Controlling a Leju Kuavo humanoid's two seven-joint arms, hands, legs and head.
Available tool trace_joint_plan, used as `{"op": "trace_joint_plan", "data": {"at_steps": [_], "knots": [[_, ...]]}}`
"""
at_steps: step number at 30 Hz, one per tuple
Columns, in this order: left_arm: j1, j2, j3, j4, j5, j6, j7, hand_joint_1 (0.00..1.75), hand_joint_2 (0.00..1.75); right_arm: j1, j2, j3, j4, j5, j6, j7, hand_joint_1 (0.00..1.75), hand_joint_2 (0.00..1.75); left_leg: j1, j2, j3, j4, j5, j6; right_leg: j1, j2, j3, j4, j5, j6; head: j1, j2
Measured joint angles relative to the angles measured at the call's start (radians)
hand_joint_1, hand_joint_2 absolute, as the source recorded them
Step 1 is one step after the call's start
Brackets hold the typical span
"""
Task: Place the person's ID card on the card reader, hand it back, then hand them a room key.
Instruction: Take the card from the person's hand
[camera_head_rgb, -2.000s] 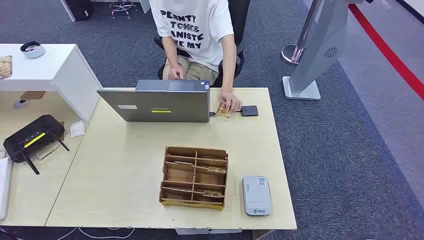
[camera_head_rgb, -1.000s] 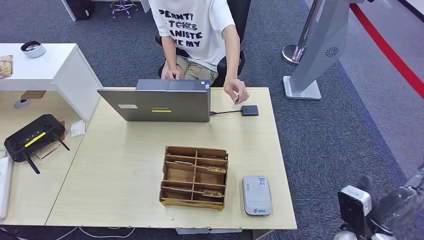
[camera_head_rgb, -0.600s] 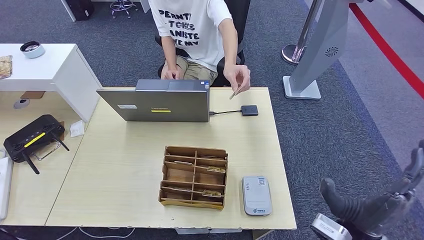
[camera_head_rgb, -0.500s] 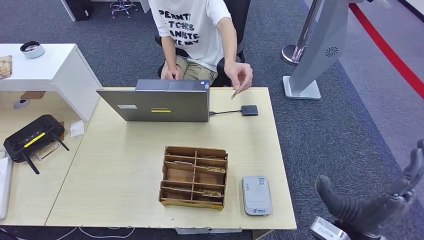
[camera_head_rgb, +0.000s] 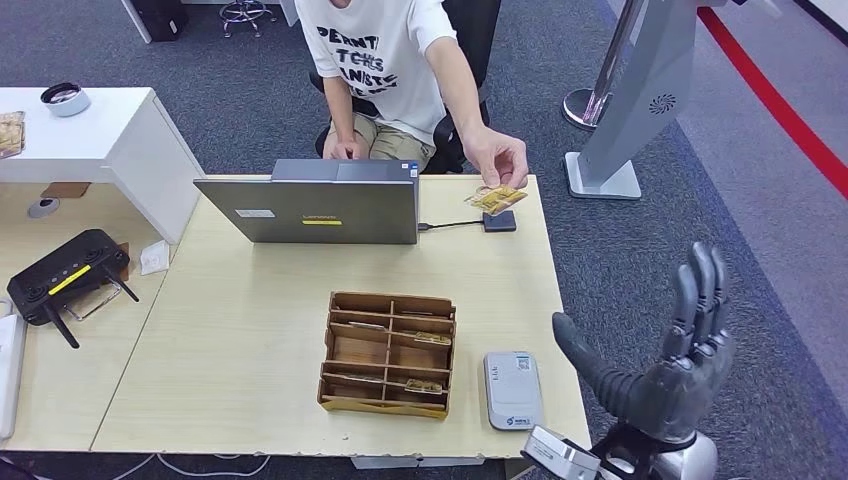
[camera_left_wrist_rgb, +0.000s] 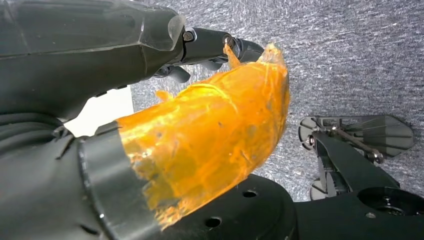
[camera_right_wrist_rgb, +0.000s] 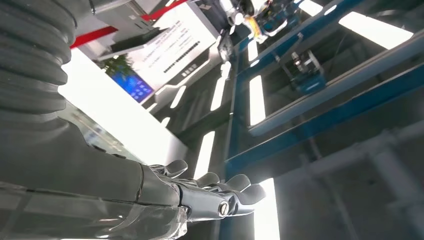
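ID card (camera_head_rgb: 496, 199): flat, yellowish, pinched in person's hand (camera_head_rgb: 503, 162); right robot hand (camera_head_rgb: 672, 368) raised, fingers spread, empty.

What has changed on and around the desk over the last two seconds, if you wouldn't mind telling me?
The person's hand picked the ID card up from the desk beside the laptop and now holds it out over the desk's far right corner. The robot's right hand rose into view at the desk's right edge, fingers spread and empty. The card reader, wooden organiser and laptop stayed put.
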Motion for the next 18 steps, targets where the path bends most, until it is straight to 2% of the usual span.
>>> {"op": "trace_joint_plan", "data": {"at_steps": [4,9,14,18], "knots": [[-0.004,0.006,-0.021,0.0,-0.012,-0.011,0.0,0.0,0.0,-0.097,-0.073,0.073,0.087,0.111,0.0,0.118,0.0,1.75,0.0,0.001,0.0,0.0,0.0,0.0,0.0,0.001,0.0,0.0,0.001,0.0,0.0,0.0],[-0.013,0.013,-0.039,0.0,0.023,-0.011,-0.002,0.0,0.0,-0.263,-0.193,0.196,0.239,0.213,0.0,0.285,0.0,1.75,0.0,0.002,0.001,0.001,0.001,0.001,0.0,0.002,0.001,0.0,0.002,0.0,0.0,0.0],[-0.013,0.02,-0.035,0.0,0.051,-0.008,-0.009,0.0,0.0,-0.381,-0.279,0.27,0.358,0.243,0.001,0.353,0.0,1.75,0.0,0.002,0.001,0.001,0.001,0.001,0.0,0.002,0.0,0.0,0.002,0.0,0.0,0.0],[-0.013,0.023,-0.035,0.0,0.05,-0.013,-0.012,0.0,0.0,-0.445,-0.321,0.304,0.425,0.252,0.003,0.378,0.0,1.75,0.0,0.002,0.001,0.001,0.001,0.001,0.0,0.002,0.0,0.0,0.002,0.0,0.0,0.0]]}}
